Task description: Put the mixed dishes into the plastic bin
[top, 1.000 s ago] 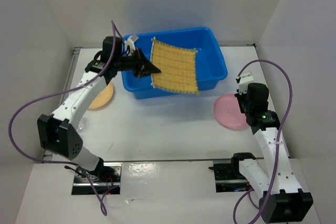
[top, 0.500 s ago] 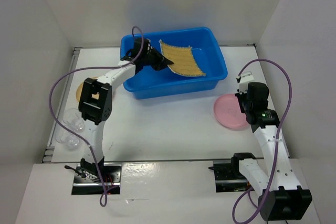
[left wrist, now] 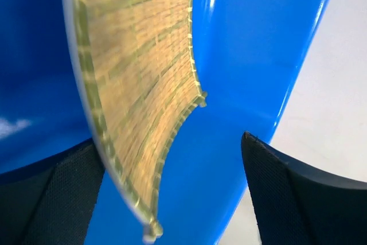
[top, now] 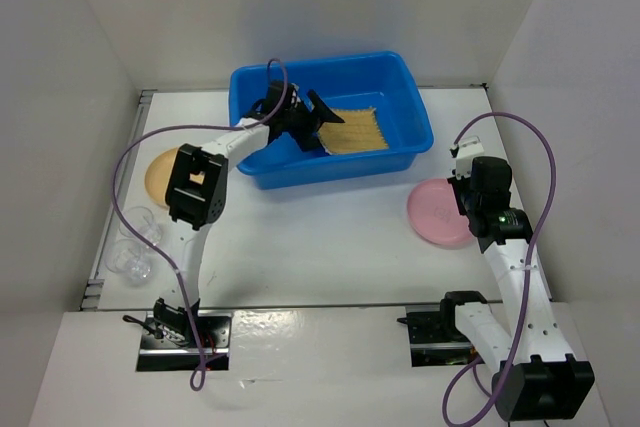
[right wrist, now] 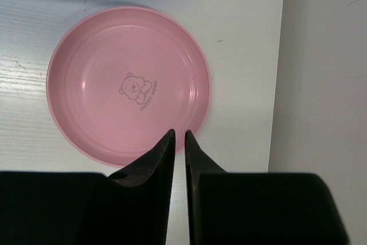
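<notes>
Here, the woven mat (top: 355, 132) is seen lying inside the blue bin (top: 300, 169), with the left gripper (top: 308, 115) held at its left edge, fingers spread wide and nothing pinched. The right gripper (right wrist: 179, 136) is held over the near rim of the pink plate (right wrist: 129, 84), fingers pressed almost together on nothing. The tan plate (top: 160, 175) and two glass cups (top: 135, 247) are seen on the table (top: 300, 237) near the left wall.

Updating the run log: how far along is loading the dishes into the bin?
Done: the bamboo mat lies inside the blue bin, with the left hand open over it. In hand: nothing gripped; the right hand is shut, hovering over the pink plate. Left: that plate, the tan plate and two glass cups, all on the table outside the bin.
</notes>
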{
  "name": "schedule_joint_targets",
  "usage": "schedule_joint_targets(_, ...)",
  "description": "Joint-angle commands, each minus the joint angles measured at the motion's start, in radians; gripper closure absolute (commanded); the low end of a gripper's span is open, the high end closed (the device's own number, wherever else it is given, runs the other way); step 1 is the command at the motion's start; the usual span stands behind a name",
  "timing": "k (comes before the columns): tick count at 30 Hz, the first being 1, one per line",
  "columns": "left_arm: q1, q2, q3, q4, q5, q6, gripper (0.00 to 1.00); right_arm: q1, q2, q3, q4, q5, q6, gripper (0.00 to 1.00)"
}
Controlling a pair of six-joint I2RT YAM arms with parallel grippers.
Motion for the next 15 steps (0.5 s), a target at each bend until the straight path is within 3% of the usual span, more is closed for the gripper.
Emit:
schedule_joint_targets(1, 0.018, -0.026, 0.108, -0.08, 0.038, 0.138, 0.0, -0.008, 0.0, 0.0, 0.052, 0.0, 0.005, 0.84)
schedule_joint_targets(5, 0.059, -0.171, 0.19, -0.338, -0.124, 0.346, 0.0, -0.008, 0.0, 0.0, 0.052, -0.009, 0.005, 0.84)
schedule_joint_targets(6, 0.076, -0.216, 0.266, -0.49, -0.237, 0.381, 0.0, -0.008, 0.0, 0.0, 0.052, -0.009, 0.005, 0.84)
schedule_joint_targets(8, 0.104, -0.294, 0.32, -0.6, -0.393, 0.456, 0.0, -0.008, 0.0, 0.0, 0.052, -0.018, -0.004, 0.84)
schedule_joint_targets(11, 0.173, -0.473, 0.198, -0.654, -0.508, 0.467, 0.0, -0.008, 0.0, 0.0, 0.052, -0.018, -0.004, 0.84)
schedule_joint_targets(12, 0.196, -0.521, 0.078, -0.62, -0.564, 0.457, 0.0, -0.008, 0.0, 0.0, 0.052, -0.018, -0.004, 0.84)
schedule_joint_targets(15, 0.333, -0.691, -0.121, -0.5, -0.525, 0.444, 0.0, -0.008, -0.01, 0.0, 0.052, -0.029, -0.004, 0.84)
